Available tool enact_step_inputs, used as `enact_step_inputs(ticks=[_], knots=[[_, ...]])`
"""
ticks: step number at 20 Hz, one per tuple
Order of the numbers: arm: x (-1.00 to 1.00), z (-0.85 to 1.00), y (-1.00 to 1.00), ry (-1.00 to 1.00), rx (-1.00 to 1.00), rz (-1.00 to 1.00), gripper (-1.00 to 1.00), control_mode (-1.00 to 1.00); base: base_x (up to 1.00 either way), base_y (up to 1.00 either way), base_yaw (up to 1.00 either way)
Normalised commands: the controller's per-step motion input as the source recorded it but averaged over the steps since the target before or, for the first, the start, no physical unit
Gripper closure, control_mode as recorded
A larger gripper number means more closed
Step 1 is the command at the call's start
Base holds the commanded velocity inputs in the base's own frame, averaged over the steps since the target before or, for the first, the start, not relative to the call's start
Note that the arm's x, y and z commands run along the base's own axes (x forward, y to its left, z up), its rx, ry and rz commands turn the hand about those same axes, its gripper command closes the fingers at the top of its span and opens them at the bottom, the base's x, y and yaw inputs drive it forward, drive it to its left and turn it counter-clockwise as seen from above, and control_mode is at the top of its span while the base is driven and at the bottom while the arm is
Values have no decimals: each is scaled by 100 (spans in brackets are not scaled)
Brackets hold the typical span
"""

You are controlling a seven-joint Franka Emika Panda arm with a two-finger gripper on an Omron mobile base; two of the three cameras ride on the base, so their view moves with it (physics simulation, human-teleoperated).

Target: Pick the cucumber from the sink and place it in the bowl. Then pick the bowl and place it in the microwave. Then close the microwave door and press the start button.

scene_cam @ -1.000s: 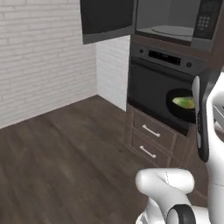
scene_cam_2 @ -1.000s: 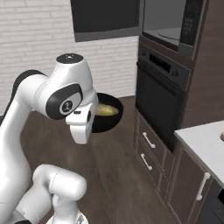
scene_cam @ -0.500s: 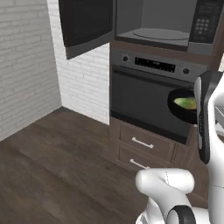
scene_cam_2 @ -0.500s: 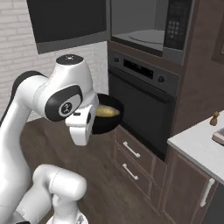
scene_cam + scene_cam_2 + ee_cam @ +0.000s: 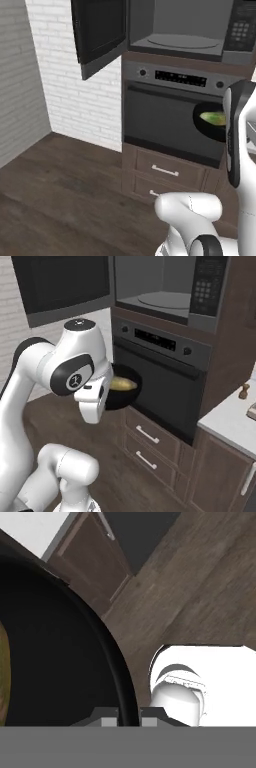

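Step in hand: I judge this to be step 2 of the task, carrying the loaded bowl (image 5: 122, 393) to the microwave (image 5: 182, 30). Step 1 looks done, since the cucumber (image 5: 123, 384) lies inside the bowl.

Claw: the gripper (image 5: 129, 716) is clamped on the bowl's rim. In the hand view, 1 fingertip sits on each side of the dark rim, with nothing else between them.

Bowl: held in the air in front of the oven (image 5: 160, 391), level with its dark glass door and well below the microwave cavity. It looks roughly level, and the cucumber rests across its bottom.

Cucumber: yellowish-green, lying in the bowl; I also see its edge at the far left of the hand view.

Microwave: cavity open, with the round turntable plate (image 5: 167, 300) bare and in plain sight above the oven.

Microwave door (image 5: 99, 35): swung wide open to the left, clear of the opening.

Next move, my judgement: I need to lift the bowl up past the oven's control strip, then push it forward over the turntable and set it down before letting go.

Care needed: keep the bowl level while lifting so the cucumber does not roll out, and clear the lower lip of the cavity.

Left to do: door shut, start button pressed.
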Motion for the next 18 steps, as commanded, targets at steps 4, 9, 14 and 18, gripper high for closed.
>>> enact_step_inputs(ticks=[4,9,14,18], knots=[[0,0,0,0,0,0,100,100,69,44,-28],[0,0,0,0,0,0,100,100,73,42,-24],[0,0,0,0,0,0,100,100,73,0,-24],[0,0,0,0,0,0,100,100,48,0,-28]])
